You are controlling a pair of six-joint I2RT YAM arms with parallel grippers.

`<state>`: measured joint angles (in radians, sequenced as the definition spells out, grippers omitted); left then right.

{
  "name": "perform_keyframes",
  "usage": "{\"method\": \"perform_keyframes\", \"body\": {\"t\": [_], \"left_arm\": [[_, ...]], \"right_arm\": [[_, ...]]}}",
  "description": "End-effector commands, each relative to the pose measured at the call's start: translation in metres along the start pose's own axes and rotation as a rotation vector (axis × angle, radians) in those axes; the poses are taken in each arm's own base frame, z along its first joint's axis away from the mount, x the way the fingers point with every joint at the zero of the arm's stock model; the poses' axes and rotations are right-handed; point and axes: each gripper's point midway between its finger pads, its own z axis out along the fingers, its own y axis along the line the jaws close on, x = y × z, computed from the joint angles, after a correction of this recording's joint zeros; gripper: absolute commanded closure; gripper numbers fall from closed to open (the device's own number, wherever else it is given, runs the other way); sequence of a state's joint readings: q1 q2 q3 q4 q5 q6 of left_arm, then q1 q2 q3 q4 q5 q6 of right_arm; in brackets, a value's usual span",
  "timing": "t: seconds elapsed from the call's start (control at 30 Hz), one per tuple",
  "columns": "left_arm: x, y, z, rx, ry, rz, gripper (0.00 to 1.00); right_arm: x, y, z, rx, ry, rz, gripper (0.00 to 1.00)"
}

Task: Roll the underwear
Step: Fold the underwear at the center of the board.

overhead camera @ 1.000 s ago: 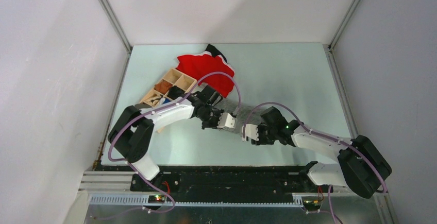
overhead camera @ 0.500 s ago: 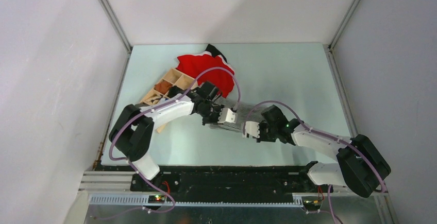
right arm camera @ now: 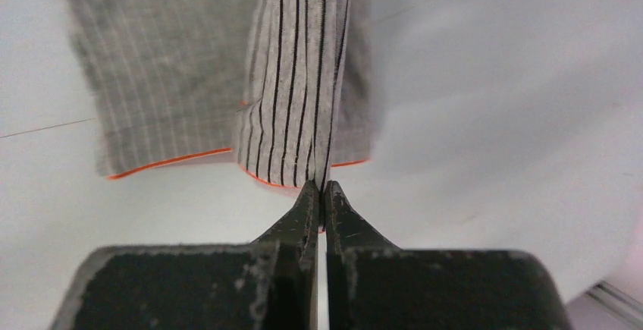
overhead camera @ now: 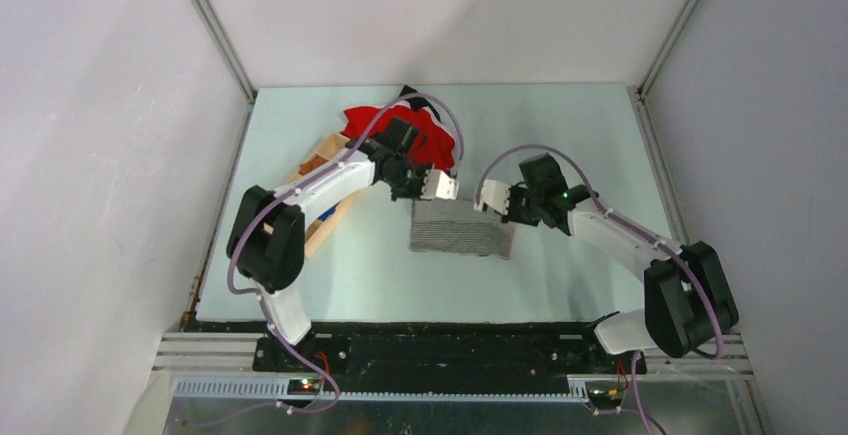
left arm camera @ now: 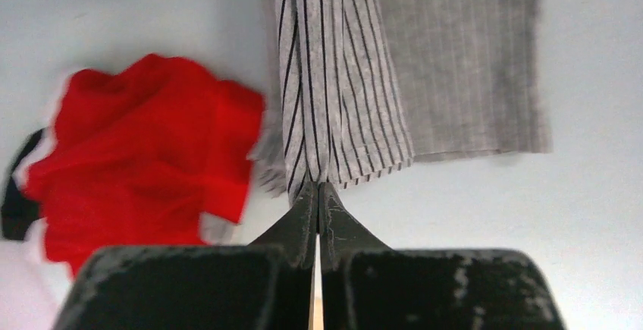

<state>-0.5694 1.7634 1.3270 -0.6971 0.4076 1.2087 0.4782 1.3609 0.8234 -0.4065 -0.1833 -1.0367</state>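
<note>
The grey-and-white striped underwear lies mid-table as a flat rectangle, its far edge lifted. My left gripper is shut on the far left corner; in the left wrist view the striped fabric runs up from the closed tips. My right gripper is shut on the far right corner; in the right wrist view the striped, orange-edged fabric hangs from the closed tips.
A bright red cloth with dark trim lies at the back left, also in the left wrist view. A wooden compartment tray sits under the left arm. Grey walls surround the pale table.
Both grippers moved from the near side toward the back of the table, pulling the striped fabric along. The underwear now lies spread flat in front of them.
</note>
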Motion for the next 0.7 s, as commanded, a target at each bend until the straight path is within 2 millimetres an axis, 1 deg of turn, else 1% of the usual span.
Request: {"method": "perform_keyframes", "body": {"t": [0.0,0.03,0.07,0.1,0.13,0.17,0.2,0.23,0.27,0.3,0.33,0.37,0.4,0.43,0.47,0.5,0.57,0.67], "left_arm": [[0.007,0.045,-0.021,-0.074,0.042,0.070,1.00],[0.007,0.058,-0.023,-0.092,0.052,0.088,1.00],[0.014,0.065,-0.022,-0.097,0.072,0.091,1.00],[0.012,0.082,-0.031,-0.136,0.074,0.104,1.00],[0.018,0.088,-0.027,-0.135,0.095,0.115,1.00],[0.016,0.105,-0.036,-0.174,0.099,0.131,1.00],[0.022,0.111,-0.033,-0.174,0.122,0.146,1.00],[0.019,0.126,-0.041,-0.211,0.126,0.161,1.00],[0.024,0.133,-0.038,-0.215,0.146,0.175,1.00],[0.020,0.146,-0.046,-0.250,0.147,0.192,1.00],[0.022,0.153,-0.044,-0.259,0.161,0.207,1.00],[0.019,0.163,-0.050,-0.286,0.164,0.222,1.00],[0.021,0.168,-0.049,-0.298,0.177,0.233,1.00],[0.019,0.173,-0.052,-0.314,0.179,0.242,1.00],[0.018,0.178,-0.053,-0.329,0.184,0.256,1.00],[0.019,0.179,-0.053,-0.333,0.189,0.259,1.00],[0.020,0.180,-0.053,-0.334,0.192,0.268,1.00],[0.024,0.172,-0.049,-0.324,0.198,0.266,1.00]], "right_arm": [[-0.012,-0.060,-0.003,0.122,-0.017,-0.036,1.00],[-0.010,-0.064,0.003,0.124,-0.007,-0.050,1.00],[-0.014,-0.079,0.002,0.159,-0.017,-0.061,1.00],[-0.011,-0.084,0.008,0.164,-0.002,-0.077,1.00],[-0.016,-0.100,0.008,0.208,-0.012,-0.088,1.00],[-0.015,-0.110,0.012,0.225,0.001,-0.101,1.00],[-0.016,-0.123,0.013,0.264,-0.002,-0.105,1.00],[-0.015,-0.134,0.017,0.288,0.013,-0.112,1.00],[-0.018,-0.147,0.017,0.330,0.007,-0.119,1.00],[-0.018,-0.158,0.019,0.362,0.020,-0.120,1.00],[-0.022,-0.170,0.018,0.406,0.009,-0.124,1.00],[-0.023,-0.180,0.019,0.428,0.016,-0.128,1.00],[-0.025,-0.187,0.018,0.452,0.014,-0.136,1.00],[-0.029,-0.199,0.016,0.490,0.005,-0.142,1.00],[-0.029,-0.202,0.019,0.492,0.006,-0.152,1.00],[-0.033,-0.208,0.016,0.508,-0.001,-0.158,1.00],[-0.032,-0.210,0.019,0.509,0.001,-0.173,1.00],[-0.036,-0.210,0.018,0.504,-0.014,-0.185,1.00]]}}
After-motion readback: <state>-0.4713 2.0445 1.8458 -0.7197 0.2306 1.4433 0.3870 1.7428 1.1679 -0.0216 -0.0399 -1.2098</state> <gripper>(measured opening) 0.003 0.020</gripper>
